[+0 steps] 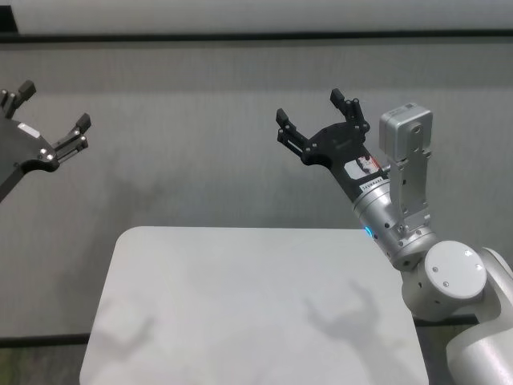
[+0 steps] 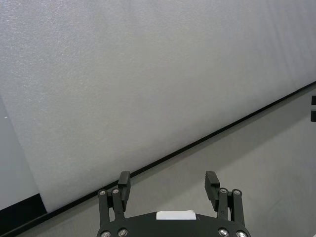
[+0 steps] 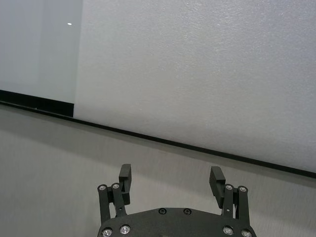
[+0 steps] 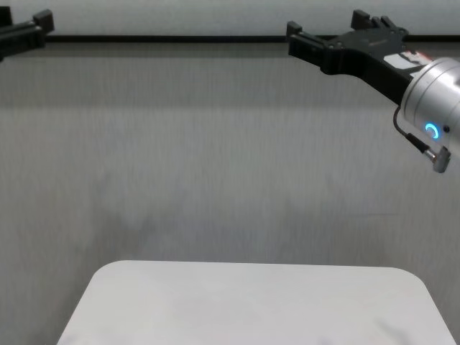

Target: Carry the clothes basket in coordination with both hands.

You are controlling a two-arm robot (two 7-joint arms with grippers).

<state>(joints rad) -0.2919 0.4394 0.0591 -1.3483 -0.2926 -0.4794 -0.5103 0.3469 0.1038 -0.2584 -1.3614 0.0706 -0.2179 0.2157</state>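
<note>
White bench [image 1: 240,305] sat bare; I saw no clothes basket anywhere. Left end effector [image 1: 50,112] and right end effector [image 1: 318,120] hung raised, spread wide. I judged wicker light, stiff; I'd grip rim handles.

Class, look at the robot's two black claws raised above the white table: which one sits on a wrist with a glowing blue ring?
The right black claw: its silver wrist shows the blue ring. The left black claw shows none.

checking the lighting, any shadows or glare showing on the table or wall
Head view: soft claw-shaped shadows of both tools lie on the white table, the right tool and left tool raised above it, open. Chest view: faint blurry shadows on the wall. No glare.
</note>
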